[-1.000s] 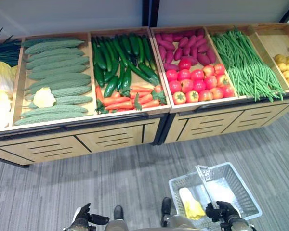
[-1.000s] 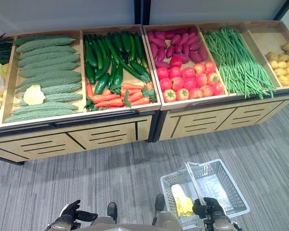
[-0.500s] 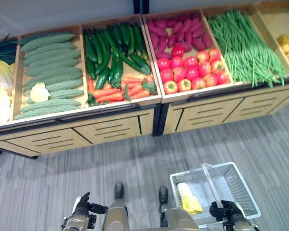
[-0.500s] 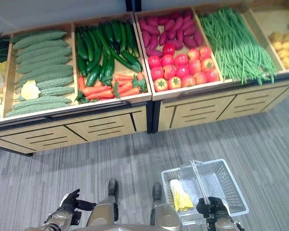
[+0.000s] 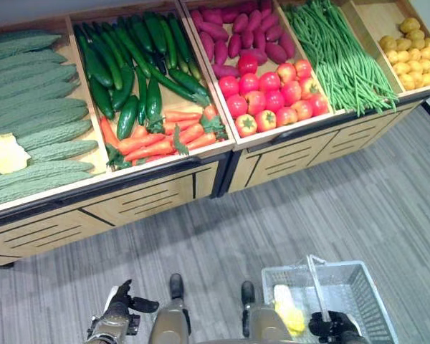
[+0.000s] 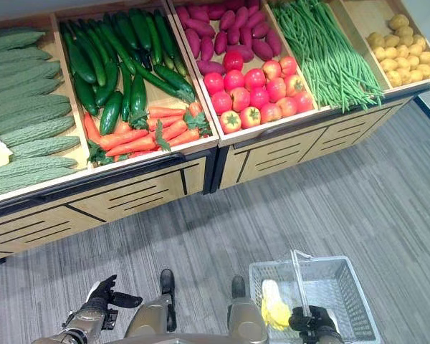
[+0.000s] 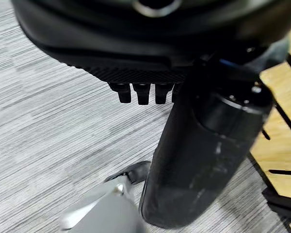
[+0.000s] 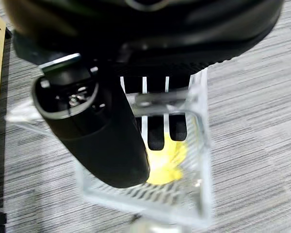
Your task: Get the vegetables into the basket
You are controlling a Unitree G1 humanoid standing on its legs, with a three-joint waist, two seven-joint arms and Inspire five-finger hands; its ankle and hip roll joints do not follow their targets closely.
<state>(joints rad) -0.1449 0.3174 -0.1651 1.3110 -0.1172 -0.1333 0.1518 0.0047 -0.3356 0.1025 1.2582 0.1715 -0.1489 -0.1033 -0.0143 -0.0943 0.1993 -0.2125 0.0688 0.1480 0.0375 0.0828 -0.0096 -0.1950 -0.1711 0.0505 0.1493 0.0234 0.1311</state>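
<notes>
Standing position before the produce stand. I am carrying the basket in the right hand, whose fingers are curling round the handle; the right wrist view is showing them wrapped over the clear bar, with a pale yellow-white vegetable lying on the basket floor just beyond. The left hand is hanging low at my left side, empty, its fingers spread open and its thumb sticking out. The remaining vegetables are lying in the stand's wooden bins, well apart from both hands: bitter gourds, cucumbers, carrots, tomatoes and green beans. I am judging the gourds and cucumbers to be stiff and fairly light, best taken across the middle; the tomatoes are looking rounder and likelier to roll, needing fingers and thumb closing on opposite sides; the beans are looking thin and loose, awkward to pinch
</notes>
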